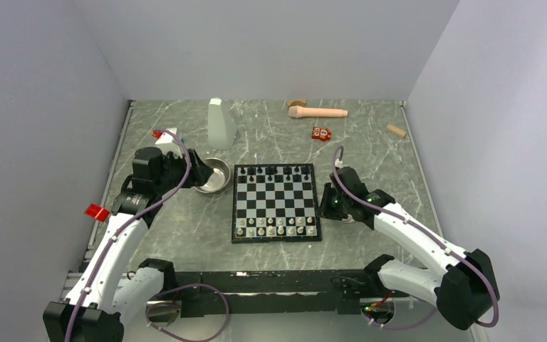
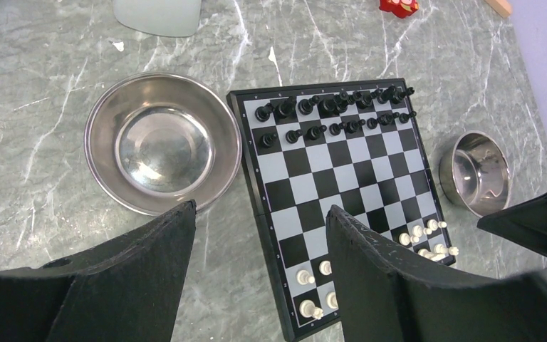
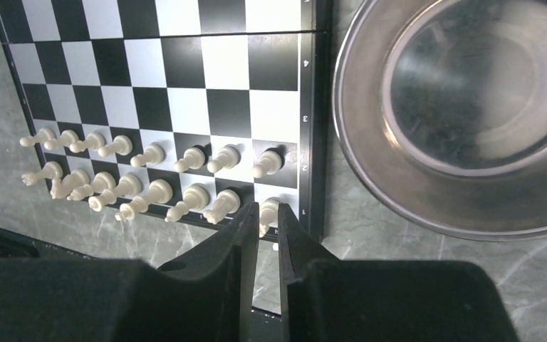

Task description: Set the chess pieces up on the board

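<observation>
- Two rows of white chess pieces [image 3: 149,153] line the near edge of the board [image 1: 276,199], and two rows of black chess pieces [image 2: 327,107] line its far edge. All four rows look full, though the figures are too small to count surely.
- The board lies flat at mid-table, between the arms.
- The large steel bowl [image 2: 103,167] to the board's left and the small steel bowl [image 2: 449,174] to its right both look empty. I judge the placing to be at its last step, or done.
- The right gripper [image 3: 265,226] hangs by the near right corner, its fingers drawn almost together with only a thin slit between them. Nothing is visibly clamped. The corner piece [image 3: 268,208] shows right at the tips, and I cannot tell whether they touch it.
- The left gripper [image 2: 260,210] is spread wide and holds nothing, hovering by the large bowl's left side.
- The next move probably calls for lifting the right gripper straight up, clear of that corner piece, then checking each square.
- The board's ranks run left to right across the table, white toward the robot and black away.
- Each piece stands upright, its long axis vertical.
</observation>
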